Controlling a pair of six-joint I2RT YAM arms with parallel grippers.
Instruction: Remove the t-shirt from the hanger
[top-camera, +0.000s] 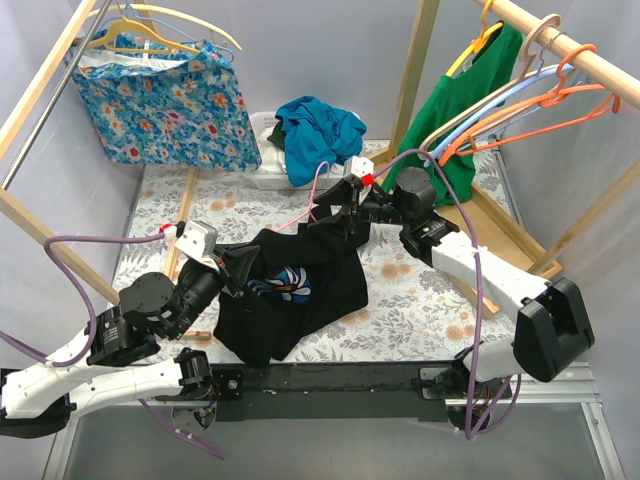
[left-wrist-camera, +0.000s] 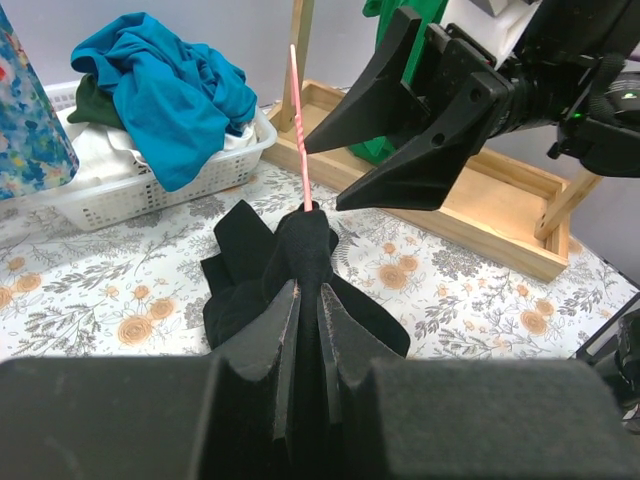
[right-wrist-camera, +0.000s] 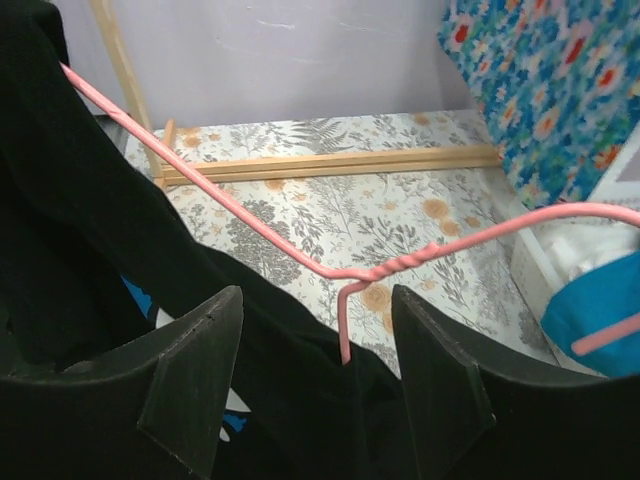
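- While the left gripper (left-wrist-camera: 308, 290) is pinched tight on a bunched fold of the black t-shirt (top-camera: 295, 290), the right gripper (right-wrist-camera: 315, 300) stands wide apart and holds nothing.
- T-shirt hangs crumpled above the floral table (top-camera: 420, 300), between the two arms, with a blue-and-white print facing up.
- The fold in the left jaws is pulled up off the table into a peak. The rest of the shirt sags below it.
- Pink wire hanger (right-wrist-camera: 400, 262) is in the shirt. Its twisted neck comes up out of the fabric, and one shoulder wire runs up along the black cloth.
- The right fingers (right-wrist-camera: 190, 370) straddle the hanger's neck, one on each side, and the wire touches neither.
- In the left wrist view the right jaws sit just above and behind the raised fold, close to the hanger wire.
- White basket (top-camera: 262, 180) at the back of the table holds a teal cloth (top-camera: 315, 135), well apart from the shirt.
- Floral garment (top-camera: 160, 100) hangs at back left and a green shirt (top-camera: 470, 100) at back right. The right arm is near the green shirt.
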